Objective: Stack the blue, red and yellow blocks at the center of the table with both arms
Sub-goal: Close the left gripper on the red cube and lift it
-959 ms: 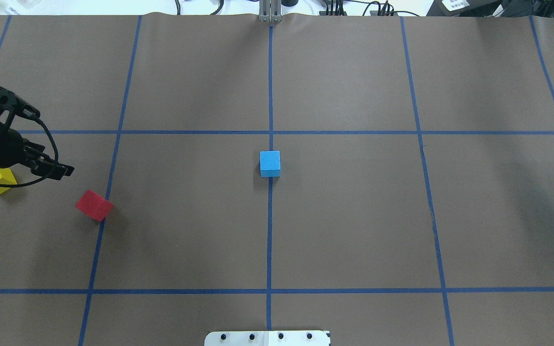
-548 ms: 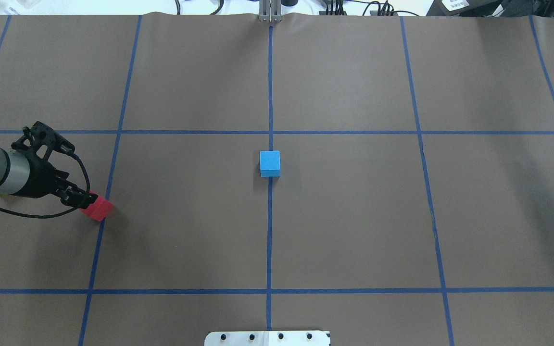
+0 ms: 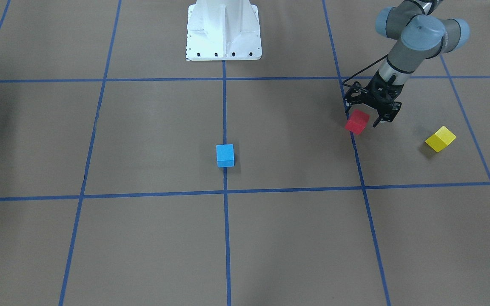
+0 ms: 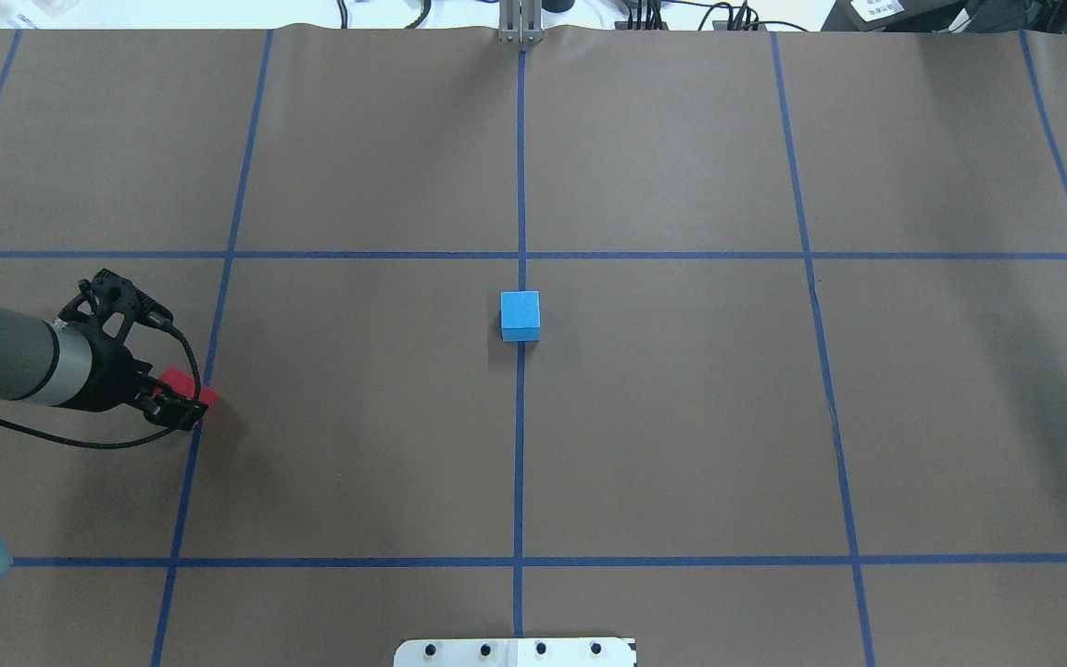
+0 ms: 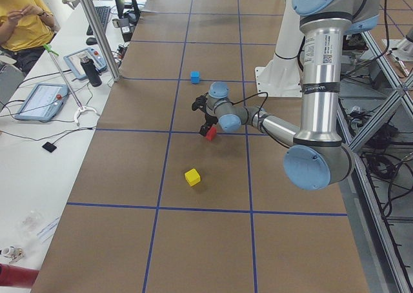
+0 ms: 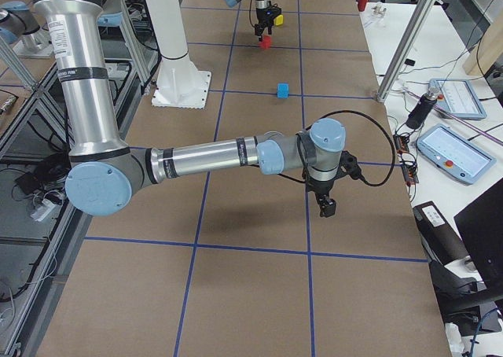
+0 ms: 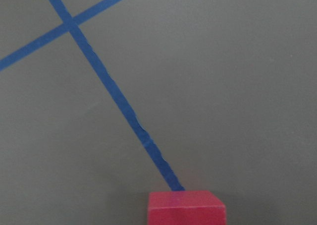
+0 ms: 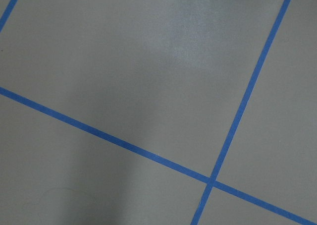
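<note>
I see my left pincer (image 3: 367, 115) wide apart with the red block (image 3: 357, 122) between its tips, its arm (image 3: 415, 40) stretched out low over the table (image 3: 143, 127).

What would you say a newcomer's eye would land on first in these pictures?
Most likely the left gripper, low over the red block with its jaws open on either side, on the robot's left half of the table. Then the blue block sitting alone on the centre line, and the yellow block loose further out to the left.
</note>
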Tool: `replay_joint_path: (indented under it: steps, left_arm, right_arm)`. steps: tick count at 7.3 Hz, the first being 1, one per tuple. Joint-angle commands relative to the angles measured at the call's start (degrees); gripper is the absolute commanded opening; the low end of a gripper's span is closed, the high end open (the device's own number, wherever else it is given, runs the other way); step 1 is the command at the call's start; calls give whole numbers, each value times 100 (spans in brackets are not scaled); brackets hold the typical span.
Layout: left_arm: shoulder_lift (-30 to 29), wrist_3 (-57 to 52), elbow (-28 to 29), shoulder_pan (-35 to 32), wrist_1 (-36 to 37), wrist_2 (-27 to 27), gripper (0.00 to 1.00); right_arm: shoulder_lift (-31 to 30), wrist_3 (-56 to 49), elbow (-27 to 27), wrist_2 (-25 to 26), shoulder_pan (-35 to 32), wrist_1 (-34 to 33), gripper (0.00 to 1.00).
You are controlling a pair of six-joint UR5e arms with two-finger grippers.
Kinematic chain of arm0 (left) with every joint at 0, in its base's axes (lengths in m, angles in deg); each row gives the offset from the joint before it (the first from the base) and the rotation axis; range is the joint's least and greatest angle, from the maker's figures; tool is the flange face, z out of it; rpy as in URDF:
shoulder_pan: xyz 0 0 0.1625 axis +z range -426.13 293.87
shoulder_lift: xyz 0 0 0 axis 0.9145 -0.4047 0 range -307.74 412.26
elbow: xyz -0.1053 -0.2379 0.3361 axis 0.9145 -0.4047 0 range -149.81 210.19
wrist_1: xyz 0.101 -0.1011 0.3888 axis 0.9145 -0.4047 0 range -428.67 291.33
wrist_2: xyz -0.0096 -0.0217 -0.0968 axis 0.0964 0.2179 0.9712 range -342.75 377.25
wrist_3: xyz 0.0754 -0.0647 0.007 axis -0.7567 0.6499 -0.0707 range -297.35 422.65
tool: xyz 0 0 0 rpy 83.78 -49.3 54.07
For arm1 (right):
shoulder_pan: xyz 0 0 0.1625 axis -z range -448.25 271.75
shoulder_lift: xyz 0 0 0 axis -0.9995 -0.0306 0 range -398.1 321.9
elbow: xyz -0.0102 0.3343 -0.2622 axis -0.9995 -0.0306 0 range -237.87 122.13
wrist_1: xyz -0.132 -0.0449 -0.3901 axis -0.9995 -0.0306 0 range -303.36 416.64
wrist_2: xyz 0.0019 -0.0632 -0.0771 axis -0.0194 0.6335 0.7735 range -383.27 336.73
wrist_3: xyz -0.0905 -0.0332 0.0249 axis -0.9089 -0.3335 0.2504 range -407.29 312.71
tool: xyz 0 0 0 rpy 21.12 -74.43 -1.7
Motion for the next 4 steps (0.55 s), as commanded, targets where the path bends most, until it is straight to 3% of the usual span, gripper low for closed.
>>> replay_joint_path:
  steps: [1, 2, 3, 4]
  left_arm:
    - [-19, 186, 99, 200, 0, -154, 86]
    - [-19, 186, 125, 200, 0, -155, 53]
    - [-27, 177, 117, 192, 0, -172, 1]
    - [-45, 125, -40, 166, -9, -311, 0]
  right_arm:
    - [-11, 4, -5, -4, 3, 0, 100]
    - [-11, 13, -5, -4, 3, 0, 100]
    - [-3, 21, -5, -4, 3, 0, 100]
    - [-3, -5, -5, 5, 3, 0, 100]
